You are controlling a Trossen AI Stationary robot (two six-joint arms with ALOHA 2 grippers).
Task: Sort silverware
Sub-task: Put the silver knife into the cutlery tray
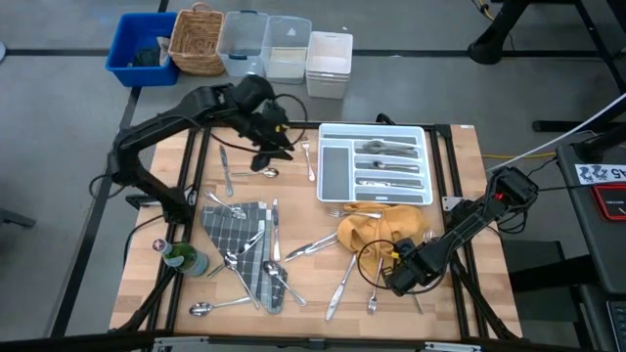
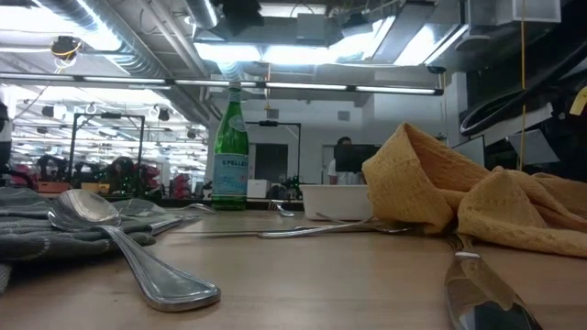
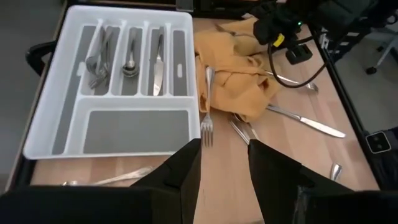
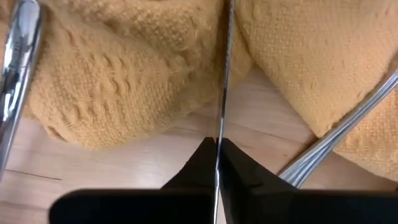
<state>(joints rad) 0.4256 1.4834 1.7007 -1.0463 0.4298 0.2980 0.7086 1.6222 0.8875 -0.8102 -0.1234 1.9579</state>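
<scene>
Right wrist view: the right gripper point(image 4: 217, 155) has its jaws clenched on a thin silver utensil point(image 4: 222, 74), seen edge-on, whose long axis runs straight ahead from the jaws and across the yellow cloth point(image 4: 124, 68); which kind of piece it is cannot be told. Seen from above, this gripper point(image 1: 403, 277) sits at the near right of the wooden worktop point(image 1: 313, 303), just beside the cloth point(image 1: 377, 233), while the white tray point(image 1: 375, 164) lies beyond the cloth, toward the far edge, so the coming carry is judged to run toward the tray and over the cloth. The left gripper point(image 1: 269, 145) hangs with jaws released near the tray's left side, nearer to the tray than the right one but holding nothing. Remaining silverware point(image 1: 245, 269) lies scattered over the checked grey cloth point(image 1: 235, 230) and bare wood; several pieces already rest in the tray's narrow compartments point(image 3: 127, 56). Legible writing: the green bottle point(image 2: 231, 151) bears a label beginning "S.PELLE"; the rest is hidden
</scene>
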